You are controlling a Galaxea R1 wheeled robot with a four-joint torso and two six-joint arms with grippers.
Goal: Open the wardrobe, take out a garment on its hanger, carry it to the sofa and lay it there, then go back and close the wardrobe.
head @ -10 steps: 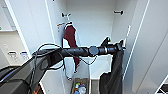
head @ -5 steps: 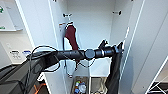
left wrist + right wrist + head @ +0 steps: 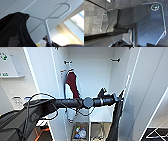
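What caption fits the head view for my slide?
Left arm reaches into the open wardrobe, black jacket hanging at its gripper; red garment hangs inside.

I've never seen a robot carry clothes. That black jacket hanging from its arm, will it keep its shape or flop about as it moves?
Probably floppy: the black garment hangs in one limp column below the left gripper. Its shoulders likely hold their shape, since the thin white hanger looks rigid. It may swing, as nothing seems to steady its lower part.

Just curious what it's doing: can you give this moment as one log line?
wardrobe: open | left arm: extended inside | black garment: on white hanger, hook free | dark red garment: hanging inside
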